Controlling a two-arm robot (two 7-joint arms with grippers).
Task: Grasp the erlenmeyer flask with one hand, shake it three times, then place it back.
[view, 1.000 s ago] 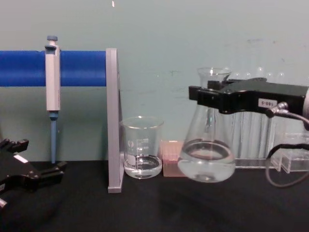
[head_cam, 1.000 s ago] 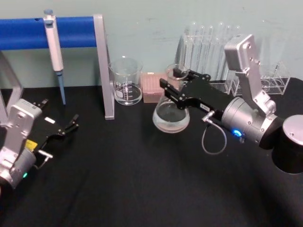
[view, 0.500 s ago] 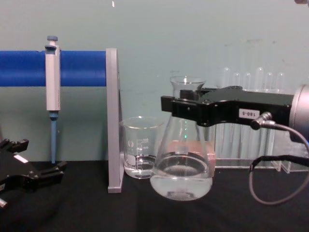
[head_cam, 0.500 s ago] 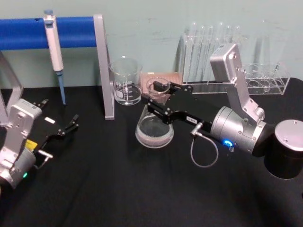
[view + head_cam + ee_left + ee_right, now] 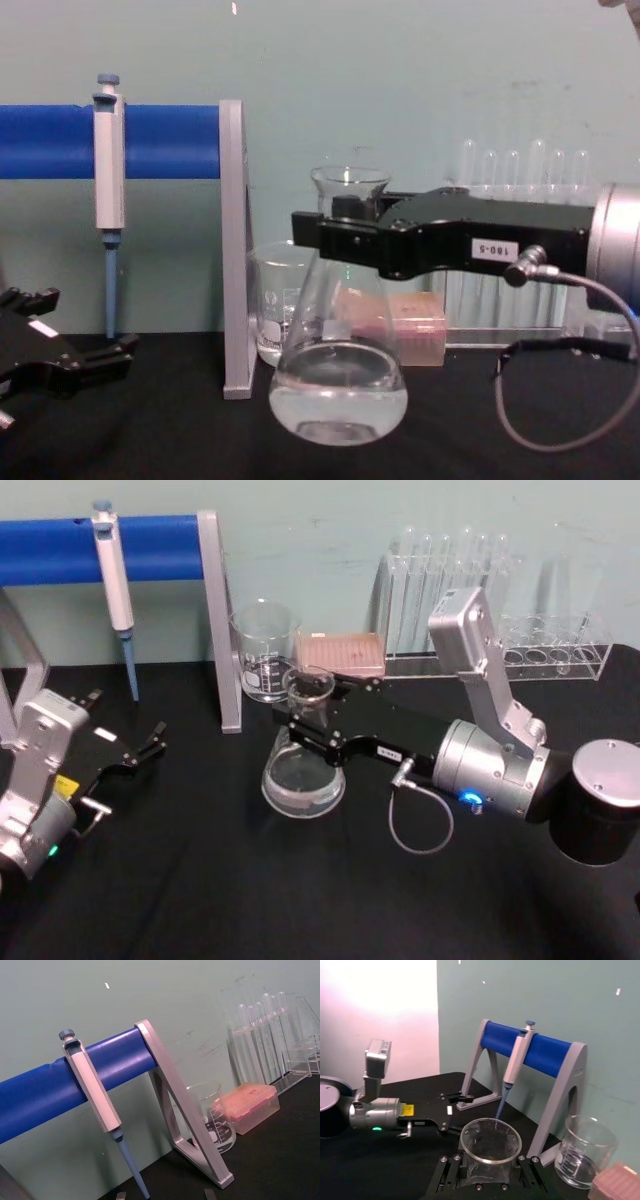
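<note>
One part-filled glass flask [image 5: 303, 780], likely fragile, slick, sloshy; right gripper [image 5: 300, 723] fingers clamp its neck; left gripper [image 5: 128, 720] idle left of flask, fingers spread.

The right gripper [image 5: 303, 718], clamped on the erlenmeyer flask [image 5: 303, 780] by its neck, now sits further left and lower. The flask has shifted from before the test tubes [image 5: 445, 590] to before the beaker [image 5: 266, 652], uncovering the pink tip box [image 5: 345, 655].
</note>
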